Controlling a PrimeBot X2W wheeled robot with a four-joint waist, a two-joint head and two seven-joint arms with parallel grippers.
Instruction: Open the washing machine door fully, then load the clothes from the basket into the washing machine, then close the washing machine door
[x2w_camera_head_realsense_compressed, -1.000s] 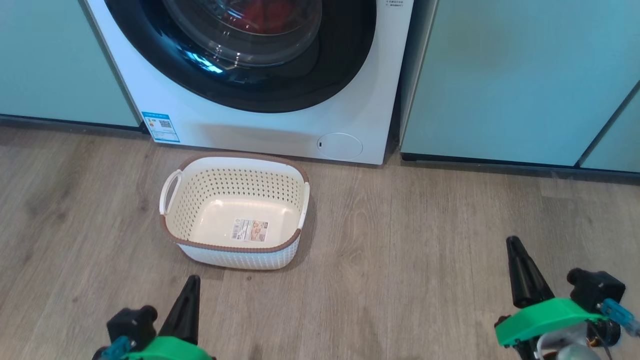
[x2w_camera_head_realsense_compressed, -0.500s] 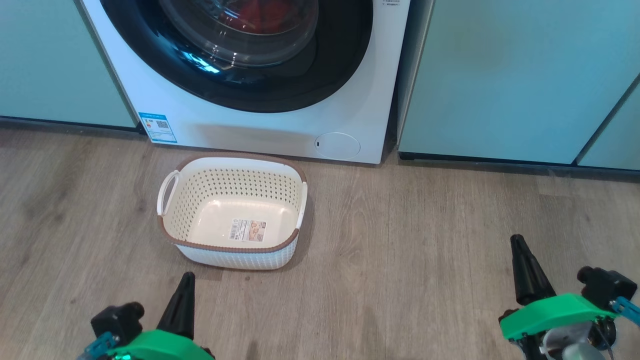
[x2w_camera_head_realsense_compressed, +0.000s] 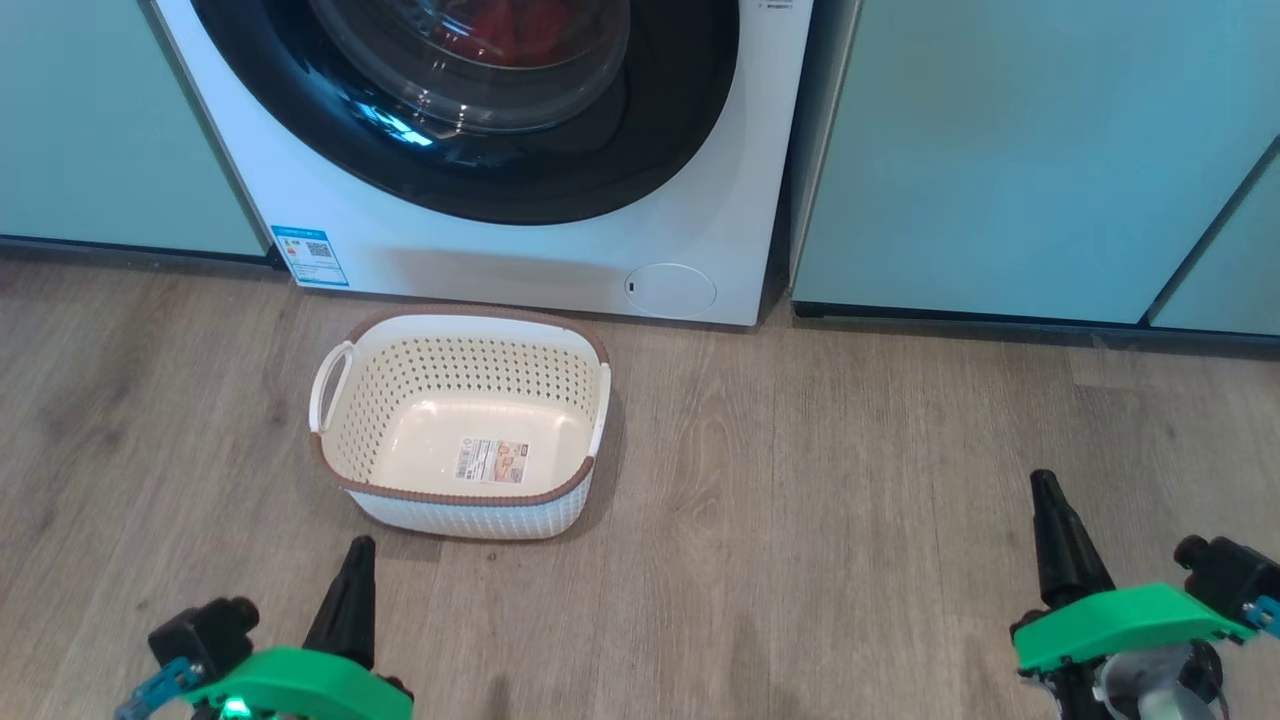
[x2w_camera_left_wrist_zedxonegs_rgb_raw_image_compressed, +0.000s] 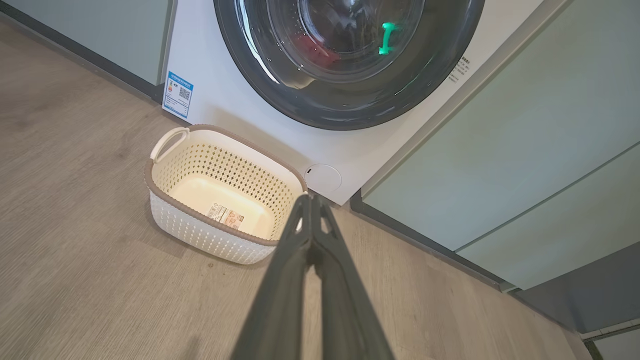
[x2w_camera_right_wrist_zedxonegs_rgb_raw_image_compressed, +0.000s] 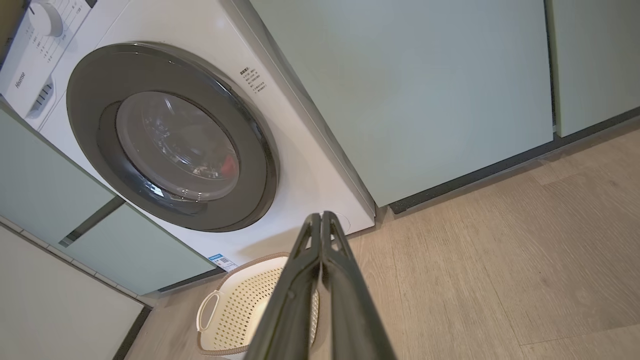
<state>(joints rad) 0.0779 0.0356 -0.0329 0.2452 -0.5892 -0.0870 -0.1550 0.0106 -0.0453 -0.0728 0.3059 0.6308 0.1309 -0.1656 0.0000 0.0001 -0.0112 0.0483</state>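
The left gripper (x2w_camera_head_realsense_compressed: 356, 552) is nearest, low on the left over the wooden floor (x2w_camera_head_realsense_compressed: 850, 520). Its two dark fingers are pressed together into a point, and it holds nothing. The right gripper (x2w_camera_head_realsense_compressed: 1046, 490) is low on the right, well apart from the left one. Its fingers are pressed tight together too, and it holds nothing. Both point toward the far side.

A bit farther off, the basket (x2w_camera_head_realsense_compressed: 470, 515) sits upright on the floor. It is closer to the left gripper than to the right one, and it is just in front of the washing machine (x2w_camera_head_realsense_compressed: 480, 262). Its bare bottom shows a sticker (x2w_camera_head_realsense_compressed: 492, 461). A white handle (x2w_camera_head_realsense_compressed: 330, 385) sticks out on its left side.

Farther back, the big white washing machine stands between pale teal cabinets (x2w_camera_head_realsense_compressed: 1000, 150). A small blue label (x2w_camera_head_realsense_compressed: 310, 256) is low on the left of its front. A round white flap (x2w_camera_head_realsense_compressed: 670, 291) is low on the right. The washing machine door (x2w_camera_head_realsense_compressed: 650, 130) has a wide black rim and lies flat against the machine, shut. Behind its clear glass, the red clothes (x2w_camera_head_realsense_compressed: 500, 25) lie inside the drum.
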